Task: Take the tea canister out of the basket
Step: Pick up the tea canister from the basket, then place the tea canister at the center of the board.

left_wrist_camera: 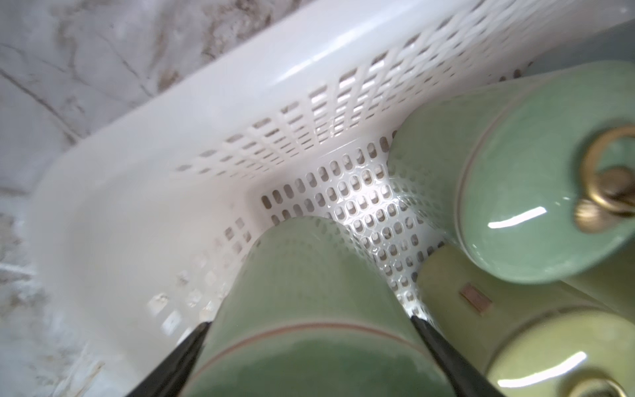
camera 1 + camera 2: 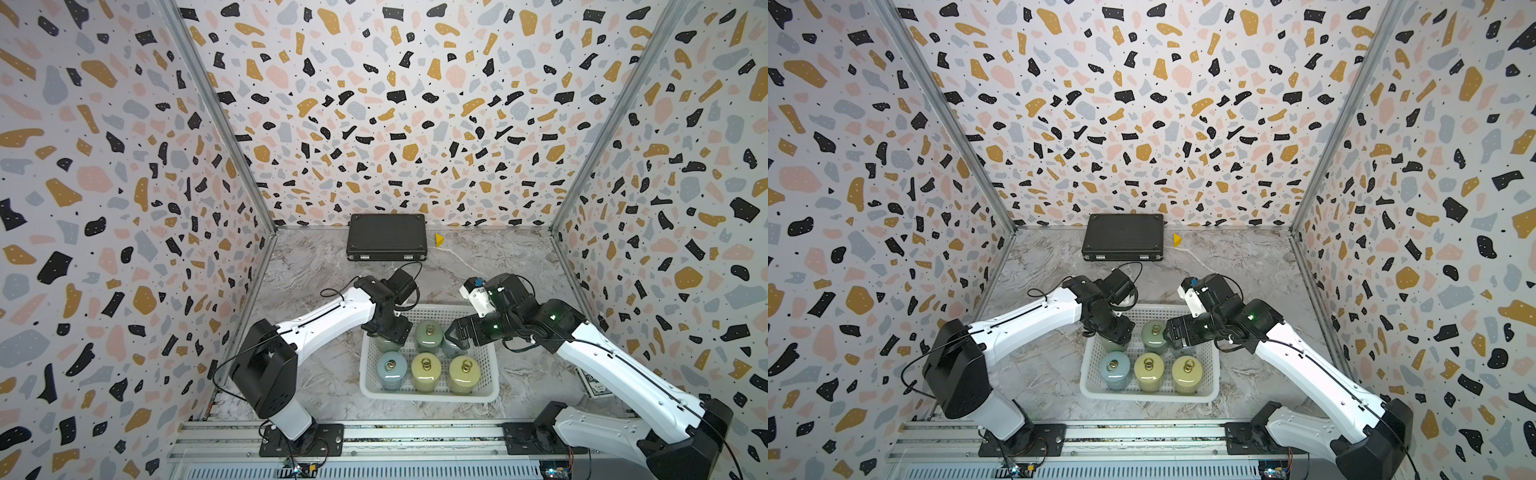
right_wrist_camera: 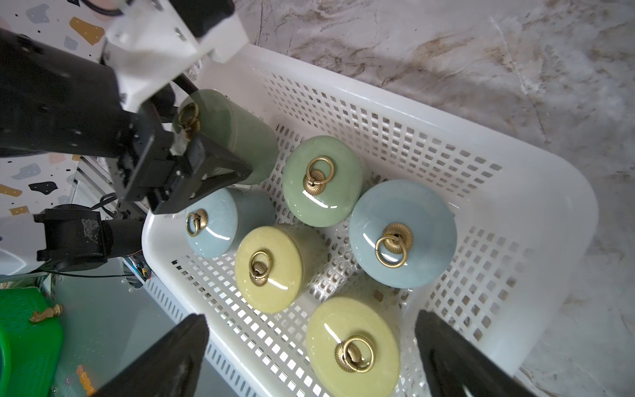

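Note:
The white basket (image 2: 428, 395) (image 2: 1150, 397) sits on the marble table between both arms and holds several lidded tea canisters with brass ring knobs. My left gripper (image 2: 388, 332) (image 1: 311, 321) is shut on the green tea canister (image 1: 302, 275) (image 3: 237, 134) in the basket's far left corner, one finger against each side. Next to it stands a second green canister (image 2: 429, 334). A blue canister (image 2: 392, 368) and two yellow ones (image 2: 426, 368) fill the near row. My right gripper (image 2: 455, 334) (image 3: 311, 318) hangs open over the basket's right side and holds nothing.
A black hard case (image 2: 387, 243) lies at the back wall with a small yellow object (image 2: 439, 239) beside it. A printed card (image 2: 594, 384) lies under the right arm. Patterned walls close in three sides. A green basket (image 3: 24, 330) shows off the table's front edge.

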`<control>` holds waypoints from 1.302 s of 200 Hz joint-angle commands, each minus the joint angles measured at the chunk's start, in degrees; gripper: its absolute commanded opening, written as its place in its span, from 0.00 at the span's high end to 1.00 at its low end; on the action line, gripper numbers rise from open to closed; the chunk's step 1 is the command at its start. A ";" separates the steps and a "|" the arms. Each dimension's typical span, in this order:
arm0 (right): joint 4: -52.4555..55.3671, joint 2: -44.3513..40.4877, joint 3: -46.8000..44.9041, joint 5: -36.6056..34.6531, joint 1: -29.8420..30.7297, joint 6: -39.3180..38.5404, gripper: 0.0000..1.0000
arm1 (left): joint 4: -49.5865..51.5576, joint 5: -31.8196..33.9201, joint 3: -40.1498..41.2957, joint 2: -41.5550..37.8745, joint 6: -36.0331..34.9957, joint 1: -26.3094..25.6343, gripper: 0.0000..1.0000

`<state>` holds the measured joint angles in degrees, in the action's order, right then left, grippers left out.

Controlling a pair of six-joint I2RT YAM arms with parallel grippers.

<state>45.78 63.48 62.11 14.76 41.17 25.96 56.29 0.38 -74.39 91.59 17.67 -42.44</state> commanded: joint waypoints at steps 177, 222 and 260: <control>-2.54 6.15 7.82 -4.61 1.02 1.14 0.01 | 9.72 3.37 -50.06 28.66 -0.54 18.53 0.27; -2.51 7.79 9.35 -6.27 1.02 0.68 0.01 | 5.32 3.93 -49.44 33.91 -0.70 20.86 0.27; -2.72 8.57 9.44 -6.50 1.02 0.42 0.01 | 2.80 2.16 -47.95 36.72 -0.19 21.07 0.27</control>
<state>42.81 72.10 69.65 9.34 41.91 26.92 63.09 3.46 -121.86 128.57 16.99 -21.26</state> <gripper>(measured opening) 0.993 0.824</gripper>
